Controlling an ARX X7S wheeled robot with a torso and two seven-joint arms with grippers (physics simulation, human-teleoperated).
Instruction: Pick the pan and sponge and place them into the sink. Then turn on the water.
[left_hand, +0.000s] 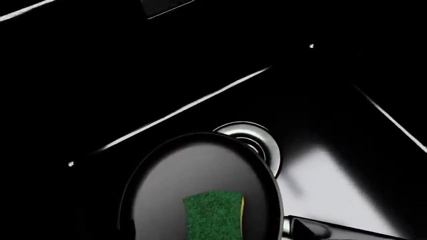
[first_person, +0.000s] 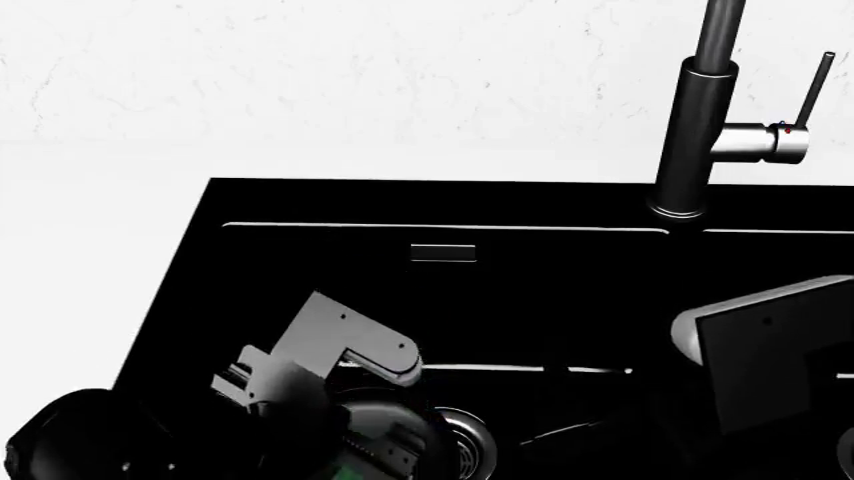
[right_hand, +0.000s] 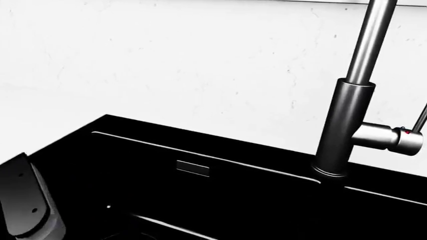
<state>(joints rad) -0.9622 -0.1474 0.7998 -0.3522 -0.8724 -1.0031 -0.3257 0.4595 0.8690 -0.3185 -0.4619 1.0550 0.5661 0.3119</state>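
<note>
The black pan (left_hand: 167, 185) lies on the floor of the sink (left_hand: 333, 170), partly over a steel drain ring (left_hand: 257, 137). Its long handle (left_hand: 333, 231) points to the right in the left wrist view. The green sponge (left_hand: 212, 216) with its yellow edge lies inside the pan. In the head view my left gripper (first_person: 380, 448) hangs low over the pan, mostly cut off by the frame's bottom edge; a sliver of green (first_person: 342, 468) shows beside it. Its fingers just show at the bottom of the left wrist view. My right arm (first_person: 774, 360) hovers over the sink's right part, fingers unseen. No water shows.
The dark faucet column (first_person: 694, 130) with its thin lever (first_person: 811, 90) stands behind the sink (first_person: 534, 300), and also shows close in the right wrist view as the faucet (right_hand: 343, 130). White counter (first_person: 200, 90) surrounds the sink. An overflow slot (first_person: 443, 252) marks the back wall.
</note>
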